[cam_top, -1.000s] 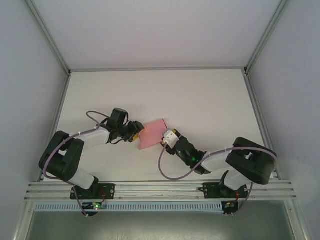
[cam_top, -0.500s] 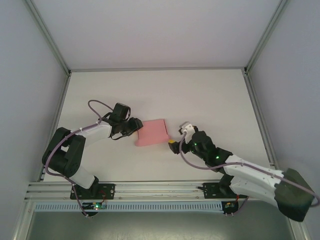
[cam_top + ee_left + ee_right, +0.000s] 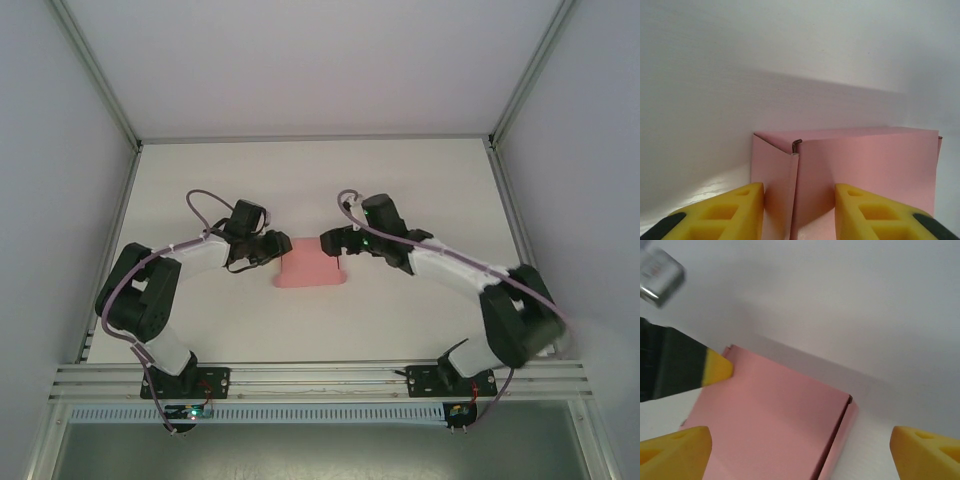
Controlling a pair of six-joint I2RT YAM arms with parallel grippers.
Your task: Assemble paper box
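The pink paper box lies flat on the counter as a low, folded block, directly between the two sets of fingers. The left fingers are at one end of it and the right fingers at the opposite end.

In the left wrist view the box end sits just ahead of the left fingers. An end flap is wrapped round the corner, with a small curl of card at the top of the seam. These fingers are about half open, one on each side of that seam. Nothing looks clamped, though I cannot tell whether the pads touch the card. In the right wrist view, one left fingertip sits right at the box's corner.

The right fingers are spread wide and hold nothing, with the box below and ahead of the gap. Along the end edge nearer one right finger there is a dark slit where the top panel stands off from the wall under it, so that edge looks unseated.

The step in hand seems to be closing that loose edge. To do it well:
- Keep the left fingers as a stop at their end so the light box cannot slide.
- Bring the right fingers low onto the raised edge.
- Press along the crease rather than the middle of the panel, since thin card dents easily.
- Push gently, because a sideways shove could spring the wrapped end flap open.
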